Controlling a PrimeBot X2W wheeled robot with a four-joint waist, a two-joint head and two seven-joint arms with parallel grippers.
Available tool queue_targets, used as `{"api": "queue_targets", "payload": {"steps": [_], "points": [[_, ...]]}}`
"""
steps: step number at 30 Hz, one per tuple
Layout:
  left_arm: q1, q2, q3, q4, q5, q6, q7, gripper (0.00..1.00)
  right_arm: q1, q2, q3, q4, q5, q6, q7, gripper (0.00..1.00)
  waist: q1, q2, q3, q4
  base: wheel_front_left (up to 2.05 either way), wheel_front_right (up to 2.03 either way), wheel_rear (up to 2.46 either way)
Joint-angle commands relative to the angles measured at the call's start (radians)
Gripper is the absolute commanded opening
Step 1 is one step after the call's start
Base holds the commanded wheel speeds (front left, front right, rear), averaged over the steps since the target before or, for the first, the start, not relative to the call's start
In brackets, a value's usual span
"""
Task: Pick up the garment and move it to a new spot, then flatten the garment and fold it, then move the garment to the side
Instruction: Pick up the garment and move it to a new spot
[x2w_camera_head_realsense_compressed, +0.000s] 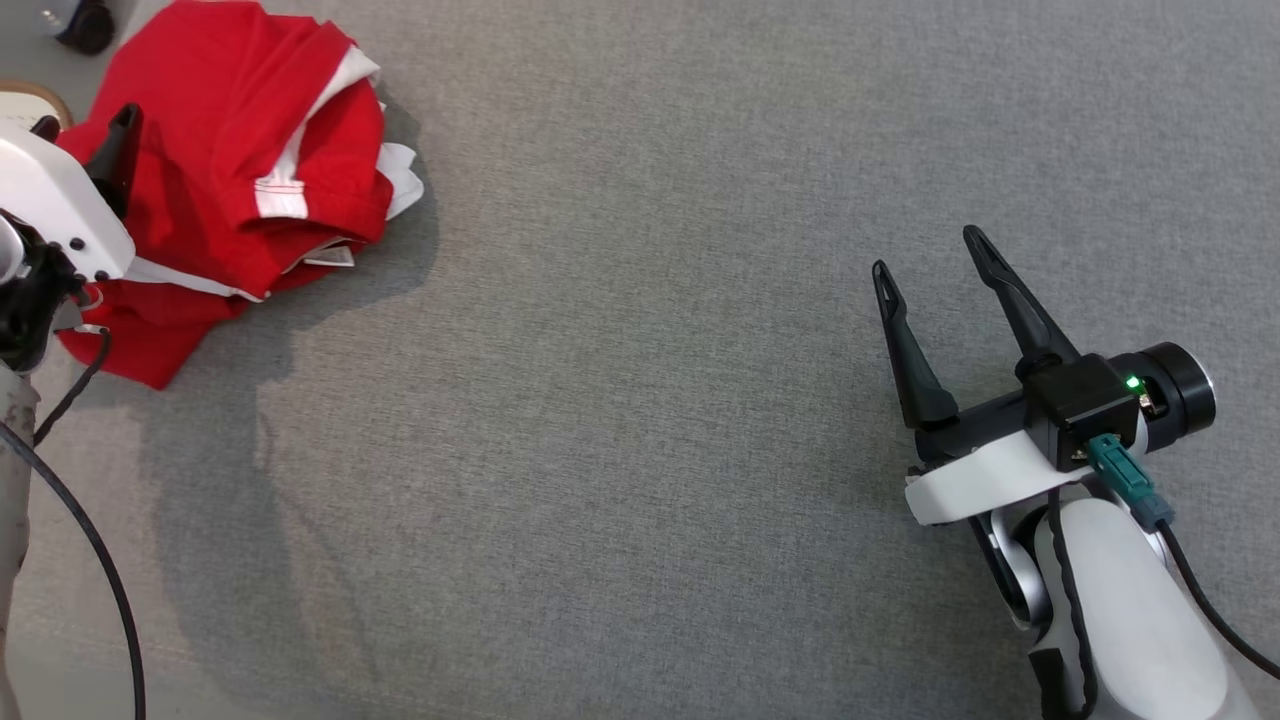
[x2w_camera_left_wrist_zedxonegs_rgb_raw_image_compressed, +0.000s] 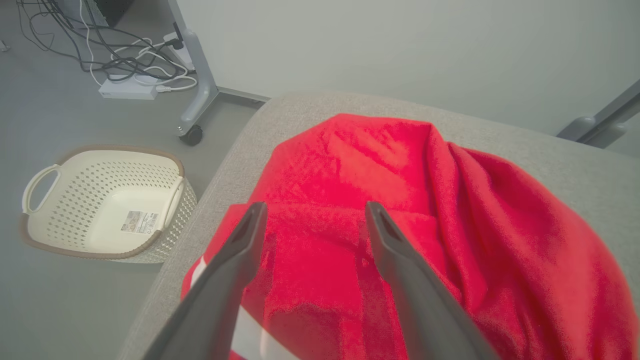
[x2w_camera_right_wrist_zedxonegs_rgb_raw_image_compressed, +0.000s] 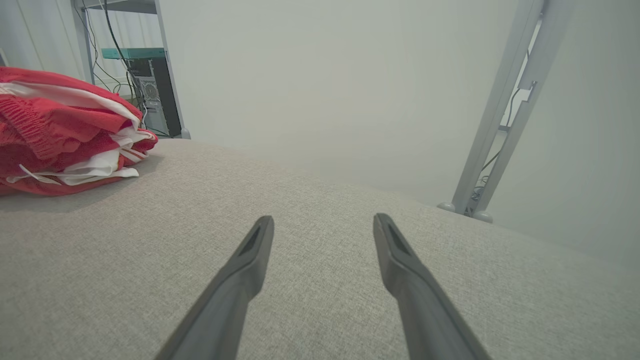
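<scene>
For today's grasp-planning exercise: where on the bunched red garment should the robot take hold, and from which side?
Judging by its bunched pose, pinch a raised fold atop the red garment, descending from above with the open left hand hovering over it.

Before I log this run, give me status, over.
Left gripper open over red garment, not gripping. Right gripper open, well clear. Garment heaped near left edge. Nothing in the way.

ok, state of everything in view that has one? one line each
garment: loosely folded in a bundle, lying at the grey surface's far left corner, not gripped
left gripper: open, over the garment, nothing clamped
right gripper: open, holding nothing, over the grey surface
basket: upright on the floor beside the surface
</scene>
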Motion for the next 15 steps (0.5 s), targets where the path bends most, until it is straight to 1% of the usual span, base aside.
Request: {"api": "queue_targets", "payload": {"steps": [1, 6, 11, 15], "points": [[-0.028, 0.008, -0.017, 0.018, -0.015, -0.001, 0.008, 1.0, -0.015, -0.002, 0.003, -0.005, -0.008, 0.002, -0.005, 1.0, 0.0, 0.0, 0.017, -0.015, 0.0, 0.0, 0.0], [-0.077, 0.015, -0.078, 0.066, -0.043, -0.001, 0.028, 1.0, -0.029, -0.001, 0.01, -0.009, -0.009, 0.002, -0.005, 1.0, 0.0, 0.0, 0.041, -0.027, 0.0, 0.0, 0.0], [-0.093, 0.016, -0.145, 0.09, -0.092, -0.001, 0.089, 1.0, -0.036, 0.0, 0.02, -0.005, -0.012, 0.002, -0.005, 1.0, 0.0, 0.0, 0.052, -0.033, 0.0, 0.0, 0.0], [-0.105, 0.025, -0.178, 0.101, -0.125, -0.001, 0.091, 1.0, -0.041, 0.001, 0.025, -0.003, -0.01, 0.002, -0.005, 1.0, 0.0, 0.0, 0.058, -0.034, 0.0, 0.0, 0.0]]}}
